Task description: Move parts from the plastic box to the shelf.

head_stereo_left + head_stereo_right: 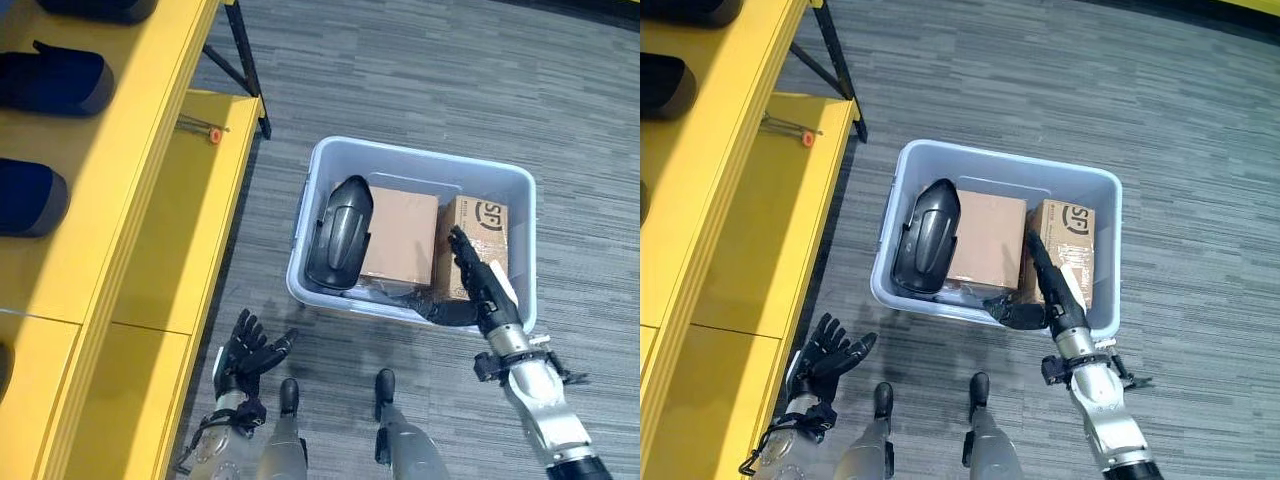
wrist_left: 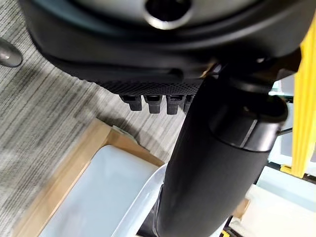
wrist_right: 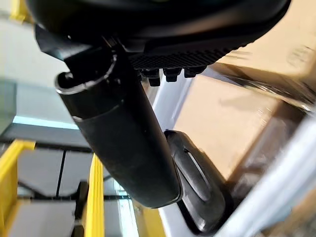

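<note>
The plastic box [image 1: 520, 185] sits on the grey carpet floor [image 1: 420, 70], just beside the yellow shelf [image 1: 190, 200]. It is pale grey-blue, rectangular, with rounded corners and a thick rolled rim.

Contents of the box:
- A black part [image 1: 340, 232] — glossy, moulded, shell-shaped with a recessed panel — leans upright against the wall nearest the shelf, touching the larger box beside it.
- A plain brown cardboard box [image 1: 400, 235] lies in the middle.
- A smaller cardboard box [image 1: 475, 240] stands against the far-side wall. It carries a dark round logo and clear tape; the print is too small to make out.
- Something dark and wrapped in clear film lies under the cardboard boxes at the near wall; its form cannot be told.

The right hand [image 1: 480, 275] reaches over the near rim into the box, fingers straight and spread, thumb out to the side — nothing gripped. The fingers hover above the smaller cardboard box.

The left hand [image 1: 245, 350] hangs low over the floor between shelf and box, fingers splayed apart and holding nothing.

On the shelf, dark blue-black rounded parts [image 1: 55, 80] lie along the upper level. A thin metal piece with a small orange tip [image 1: 213, 134] rests on the lower level.
</note>
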{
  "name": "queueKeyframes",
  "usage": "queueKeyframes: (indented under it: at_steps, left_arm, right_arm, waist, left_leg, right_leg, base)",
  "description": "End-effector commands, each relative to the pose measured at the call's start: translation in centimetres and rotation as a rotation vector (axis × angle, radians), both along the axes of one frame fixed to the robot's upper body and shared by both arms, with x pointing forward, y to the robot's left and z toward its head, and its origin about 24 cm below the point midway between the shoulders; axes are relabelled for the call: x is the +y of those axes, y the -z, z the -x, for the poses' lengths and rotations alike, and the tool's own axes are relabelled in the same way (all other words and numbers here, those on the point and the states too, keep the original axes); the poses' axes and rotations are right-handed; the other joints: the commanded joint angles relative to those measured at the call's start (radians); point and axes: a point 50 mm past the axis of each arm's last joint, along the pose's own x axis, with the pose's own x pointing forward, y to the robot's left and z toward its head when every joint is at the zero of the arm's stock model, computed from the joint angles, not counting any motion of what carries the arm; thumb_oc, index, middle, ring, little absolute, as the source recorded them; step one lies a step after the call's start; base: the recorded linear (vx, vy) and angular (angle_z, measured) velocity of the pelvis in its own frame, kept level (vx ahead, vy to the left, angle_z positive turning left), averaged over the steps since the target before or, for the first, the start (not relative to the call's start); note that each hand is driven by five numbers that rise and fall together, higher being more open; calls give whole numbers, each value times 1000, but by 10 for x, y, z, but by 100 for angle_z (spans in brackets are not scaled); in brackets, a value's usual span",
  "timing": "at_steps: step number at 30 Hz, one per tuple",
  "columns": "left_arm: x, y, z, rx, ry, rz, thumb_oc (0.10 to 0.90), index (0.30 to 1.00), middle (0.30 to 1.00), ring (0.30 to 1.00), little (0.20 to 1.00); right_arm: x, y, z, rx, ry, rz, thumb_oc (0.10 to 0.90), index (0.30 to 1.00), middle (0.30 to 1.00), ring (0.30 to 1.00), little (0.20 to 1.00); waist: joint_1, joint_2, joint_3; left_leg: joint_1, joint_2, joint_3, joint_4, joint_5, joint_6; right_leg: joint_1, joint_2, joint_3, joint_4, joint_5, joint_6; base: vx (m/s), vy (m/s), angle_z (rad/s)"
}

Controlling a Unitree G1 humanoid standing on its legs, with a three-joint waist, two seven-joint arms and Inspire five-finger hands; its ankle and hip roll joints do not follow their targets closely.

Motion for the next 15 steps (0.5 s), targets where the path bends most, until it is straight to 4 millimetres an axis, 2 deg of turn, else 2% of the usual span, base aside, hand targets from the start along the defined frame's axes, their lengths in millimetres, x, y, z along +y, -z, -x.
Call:
queueKeyframes:
  at_steps: [1, 4, 7, 9, 10, 13, 14, 15]
  left_arm:
    - [12, -32, -10, -179, 3, -34, 900, 1000, 1000, 1000, 1000]
    - [13, -35, -10, -192, 18, -43, 900, 1000, 1000, 1000, 1000]
    - [10, -36, -10, -191, 36, -37, 900, 1000, 1000, 1000, 1000]
    - [9, -36, -11, -191, 38, -35, 900, 1000, 1000, 1000, 1000]
    - [9, -36, -9, -189, 45, -37, 900, 1000, 1000, 1000, 1000]
    - [12, -36, -7, -185, 38, -38, 900, 1000, 1000, 1000, 1000]
    - [12, -36, -7, -186, 37, -37, 900, 1000, 1000, 1000, 1000]
    - [15, -36, -6, -180, 38, -46, 900, 1000, 1000, 1000, 1000]
  right_arm:
    - [13, -94, -12, -462, -72, 175, 900, 1000, 1000, 1000, 1000]
    - [14, -130, -19, -605, -58, 395, 900, 1000, 1000, 1000, 1000]
    - [15, -156, -26, -689, -46, 579, 900, 1000, 1000, 1000, 1000]
    - [16, -162, -29, -701, -40, 635, 900, 1000, 1000, 1000, 1000]
    - [15, -174, -33, -718, -45, 812, 900, 1000, 1000, 1000, 1000]
    - [16, -193, -41, -719, -60, 1060, 900, 1000, 1000, 1000, 1000]
    - [16, -193, -41, -720, -61, 1060, 900, 1000, 1000, 1000, 1000]
    - [13, -202, -47, -680, -58, 1239, 900, 1000, 1000, 1000, 1000]
  waist:
    - [36, 11, -37]
    - [49, 22, -22]
    - [66, 23, -6]
    - [67, 21, -3]
    - [79, 18, 6]
    - [91, 17, 23]
    - [89, 17, 23]
    - [99, 14, 33]
  left_leg:
    - [46, 92, 23, -20, 1, -25]
    - [20, 99, 22, -25, 17, -35]
    - [2, 101, 20, -25, 23, -38]
    - [-7, 99, 18, -25, 28, -38]
    - [-15, 101, 17, -25, 32, -39]
    - [-30, 98, 14, -25, 41, -42]
    - [-31, 98, 14, -25, 41, -42]
    - [-40, 96, 13, -25, 45, -43]
  right_leg:
    - [-97, -68, 27, 196, -116, 62]
    - [-125, -66, 20, 213, -121, 58]
    - [-150, -63, 17, 233, -128, 55]
    - [-158, -64, 17, 232, -121, 54]
    - [-168, -65, 16, 237, -121, 53]
    - [-186, -67, 18, 245, -120, 52]
    - [-187, -67, 18, 245, -120, 52]
    - [-197, -72, 18, 250, -119, 51]
  base:
    - [0, -93, 14]
    - [-21, -67, 5]
    - [-18, -60, 6]
    - [-19, -39, 0]
    - [-24, -38, 6]
    - [-16, -26, 5]
    - [-34, -23, 3]
    - [-25, -17, 5]
